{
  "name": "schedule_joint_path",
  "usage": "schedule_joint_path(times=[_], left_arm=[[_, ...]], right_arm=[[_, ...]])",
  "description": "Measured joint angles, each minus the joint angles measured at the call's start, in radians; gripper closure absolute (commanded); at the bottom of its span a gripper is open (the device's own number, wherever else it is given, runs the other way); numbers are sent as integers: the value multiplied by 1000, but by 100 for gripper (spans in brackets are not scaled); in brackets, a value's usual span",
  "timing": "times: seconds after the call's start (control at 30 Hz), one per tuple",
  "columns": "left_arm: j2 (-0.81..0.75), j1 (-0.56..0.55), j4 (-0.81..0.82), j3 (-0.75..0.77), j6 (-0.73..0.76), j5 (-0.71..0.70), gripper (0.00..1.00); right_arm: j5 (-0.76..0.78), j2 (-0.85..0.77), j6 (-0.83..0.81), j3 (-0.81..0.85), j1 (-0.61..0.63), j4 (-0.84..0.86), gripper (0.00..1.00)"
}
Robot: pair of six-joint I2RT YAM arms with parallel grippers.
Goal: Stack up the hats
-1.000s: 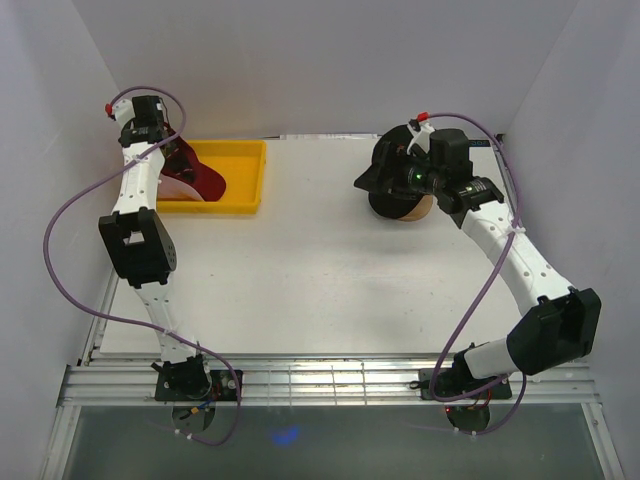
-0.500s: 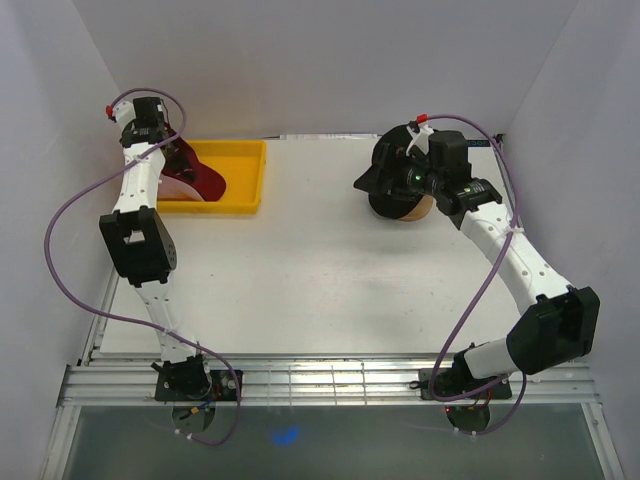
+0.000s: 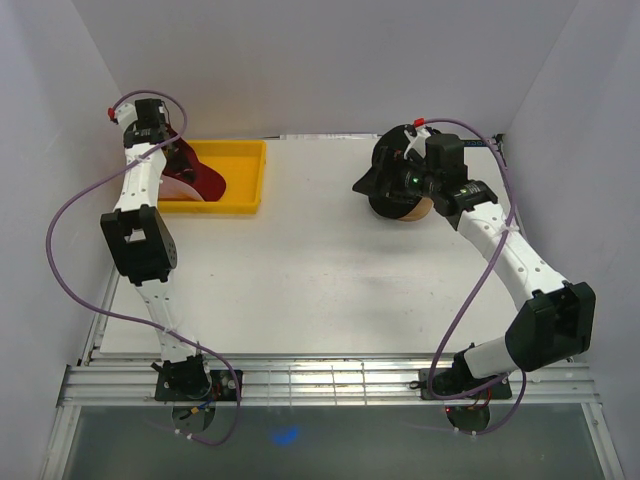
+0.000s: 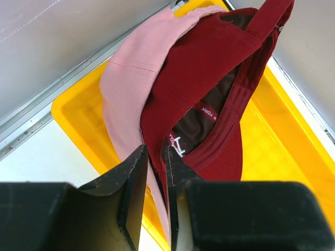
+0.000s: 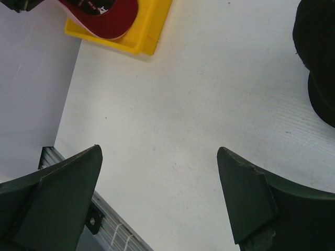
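My left gripper (image 4: pixel 155 157) is closing over a dark red cap (image 4: pixel 209 78) and a pink cap (image 4: pixel 133 83), lying together in the yellow tray (image 4: pixel 282 136). In the top view the red cap (image 3: pixel 195 175) lies under the left gripper (image 3: pixel 165 150) at the tray's left end (image 3: pixel 240 175). Black caps (image 3: pixel 390 165) sit stacked on a wooden stand (image 3: pixel 405 210) at the back right. My right gripper (image 3: pixel 400 178) is open and empty just above those caps; its wrist view shows only bare table between its fingertips (image 5: pixel 251 193) and a black cap edge (image 5: pixel 319 57).
White enclosure walls stand close on the left, back and right. The left arm is stretched up along the left wall. An aluminium rail (image 3: pixel 330 380) runs along the table's near edge by the arm bases.
The right gripper has come down slightly over the black caps. The left gripper has edged down slightly over the red and pink caps.
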Motion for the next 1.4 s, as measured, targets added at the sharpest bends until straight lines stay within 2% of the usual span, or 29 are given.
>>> schedule_joint_path(times=[0.07, 0.23, 0.4, 0.53, 0.63, 0.67, 0.9, 1.4], left_arm=[[4, 0, 1, 0, 0, 2, 71], [19, 0, 1, 0, -1, 2, 61], [31, 0, 2, 0, -2, 2, 60], [37, 0, 3, 0, 0, 2, 67], [48, 0, 3, 0, -3, 2, 84], [51, 0, 3, 0, -3, 3, 100], [56, 0, 3, 16, 6, 31, 100], [5, -29, 84, 87, 101, 272, 100]], right_arm=[[0, 2, 1, 0, 0, 0, 5], [0, 3, 2, 0, 0, 2, 5], [0, 5, 2, -2, 0, 5, 5], [0, 5, 2, -13, 0, 9, 5], [0, 6, 1, -23, 0, 8, 5], [0, 6, 1, -26, 0, 9, 5], [0, 6, 1, -28, 0, 8, 5], [2, 40, -15, -14, 9, -5, 4]])
